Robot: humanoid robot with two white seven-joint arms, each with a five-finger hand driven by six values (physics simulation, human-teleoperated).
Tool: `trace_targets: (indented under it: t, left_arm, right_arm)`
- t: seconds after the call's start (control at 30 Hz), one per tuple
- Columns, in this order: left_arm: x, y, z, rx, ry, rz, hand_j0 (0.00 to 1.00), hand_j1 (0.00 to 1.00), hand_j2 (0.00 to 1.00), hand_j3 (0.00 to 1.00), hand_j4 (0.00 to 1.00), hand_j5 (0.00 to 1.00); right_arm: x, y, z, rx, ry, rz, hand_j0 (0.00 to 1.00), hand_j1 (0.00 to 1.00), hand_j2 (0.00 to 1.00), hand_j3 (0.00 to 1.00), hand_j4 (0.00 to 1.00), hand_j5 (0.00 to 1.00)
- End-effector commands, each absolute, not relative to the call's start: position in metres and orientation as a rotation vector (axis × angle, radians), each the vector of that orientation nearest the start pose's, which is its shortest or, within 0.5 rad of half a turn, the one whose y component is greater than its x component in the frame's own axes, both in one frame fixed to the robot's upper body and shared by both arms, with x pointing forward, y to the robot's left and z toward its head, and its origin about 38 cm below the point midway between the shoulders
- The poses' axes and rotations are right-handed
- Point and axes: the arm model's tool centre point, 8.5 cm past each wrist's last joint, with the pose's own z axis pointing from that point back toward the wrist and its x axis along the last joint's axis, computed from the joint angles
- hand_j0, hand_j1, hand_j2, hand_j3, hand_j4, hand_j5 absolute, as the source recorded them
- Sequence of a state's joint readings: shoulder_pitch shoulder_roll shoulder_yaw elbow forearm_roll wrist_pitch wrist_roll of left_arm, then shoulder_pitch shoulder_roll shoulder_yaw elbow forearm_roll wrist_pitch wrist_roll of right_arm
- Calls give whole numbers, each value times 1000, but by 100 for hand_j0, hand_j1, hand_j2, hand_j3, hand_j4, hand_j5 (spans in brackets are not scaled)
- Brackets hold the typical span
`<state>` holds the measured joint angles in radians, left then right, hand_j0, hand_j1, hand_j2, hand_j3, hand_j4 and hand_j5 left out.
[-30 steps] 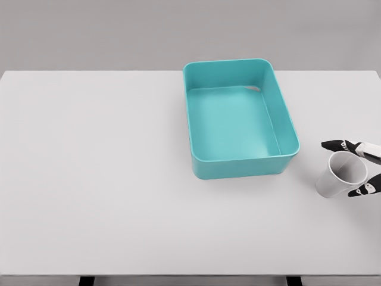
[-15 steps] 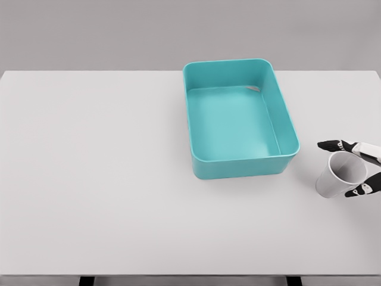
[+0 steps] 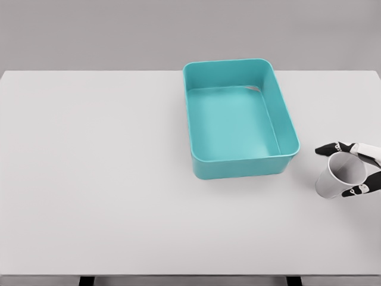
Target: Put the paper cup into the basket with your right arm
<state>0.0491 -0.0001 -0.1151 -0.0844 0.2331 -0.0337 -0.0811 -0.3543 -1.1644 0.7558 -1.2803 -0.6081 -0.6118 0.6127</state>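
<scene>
Where the white table (image 3: 107, 179) runs out toward its right edge, we see our right hand (image 3: 359, 169) reaching in from the side of the picture, only its black-tipped fingers (image 3: 328, 149) and a bit of white palm in view. Those fingers are curled around the rim of the paper cup (image 3: 337, 175), one lying along the far side of the mouth and another against the near side, so we read the hand as closed on the cup. We cannot tell how firmly it grips.

We find the cup white and tilted, its open mouth turned up and toward the right, its base down to the left and seemingly at the table surface. It sits to the right of the teal basket (image 3: 288, 126), near the basket's front right corner but apart from it.

We see the basket standing on the table right of centre, a rectangular tub with rounded corners and a small pale mark (image 3: 254, 89) at its far right inside corner.
</scene>
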Motion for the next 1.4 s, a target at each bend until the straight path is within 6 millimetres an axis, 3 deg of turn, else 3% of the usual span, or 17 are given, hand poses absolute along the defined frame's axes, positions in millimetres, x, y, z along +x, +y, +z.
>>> trace_targets:
  t: [0.0, 0.33, 0.63, 0.87, 0.93, 1.37]
  left_arm:
    - [2, 262, -263, -4, -79, 112, 100, 100, 100, 100, 100, 100]
    - [1, 262, -263, -4, -78, 112, 100, 100, 100, 100, 100, 100]
    - [1, 262, -263, -4, -78, 112, 100, 100, 100, 100, 100, 100]
    - [1, 262, -263, -4, -78, 112, 100, 100, 100, 100, 100, 100]
    - [1, 262, -263, -4, -78, 112, 100, 100, 100, 100, 100, 100]
    - [1, 262, -263, -4, -78, 112, 100, 100, 100, 100, 100, 100]
  right_arm:
    - [348, -456, 156, 173, -1315, 1255, 75, 75, 75, 75, 75, 75]
    - [351, -447, 168, 181, -1359, 1273, 71, 71, 71, 71, 71, 71]
    - [366, -450, 203, 115, -1474, 1261, 71, 71, 71, 71, 71, 71]
    - [375, -452, 225, 67, -1552, 1251, 58, 58, 58, 58, 58, 58]
    - [379, -452, 230, 55, -1571, 1244, 60, 60, 60, 60, 60, 60]
    - [415, -424, 245, 10, -1770, 1196, 61, 61, 61, 61, 61, 61]
